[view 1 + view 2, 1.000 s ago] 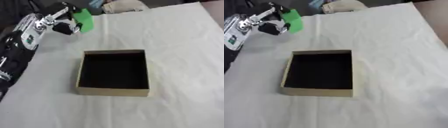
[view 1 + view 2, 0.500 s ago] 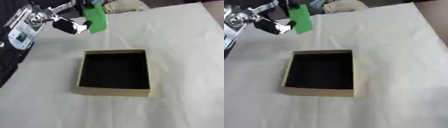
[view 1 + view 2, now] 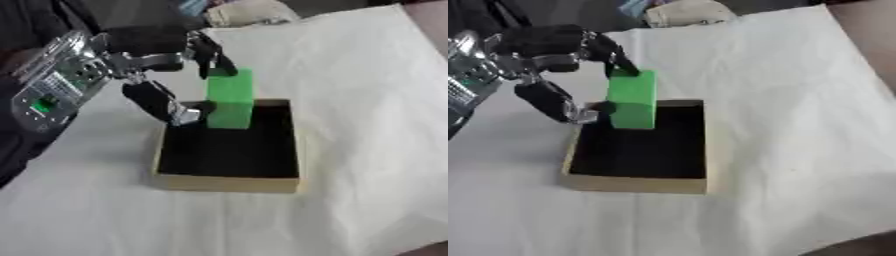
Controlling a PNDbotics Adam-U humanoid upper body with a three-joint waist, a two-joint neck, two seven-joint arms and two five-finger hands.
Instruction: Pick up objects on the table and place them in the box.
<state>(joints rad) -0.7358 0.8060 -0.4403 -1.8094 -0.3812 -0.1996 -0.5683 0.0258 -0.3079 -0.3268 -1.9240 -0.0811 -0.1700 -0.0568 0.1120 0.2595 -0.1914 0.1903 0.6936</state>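
The upright green rectangular block (image 3: 230, 98), pinched by the left hand (image 3: 166, 75), hangs over the open tan cardboard box's (image 3: 227, 182) far edge, likely needing lowering and release.

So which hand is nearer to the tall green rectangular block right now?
Left. The left hand pinches the tall green rectangular block between fingers and thumb, holding it over the far edge of the open cardboard box. The right hand shows in neither view.

matt green block (image 3: 230, 99), cardboard-looking tan box (image 3: 226, 183) (dark matt inside), creased white cloth (image 3: 359, 100), left hand (image 3: 162, 75) black with shiny silver metal.
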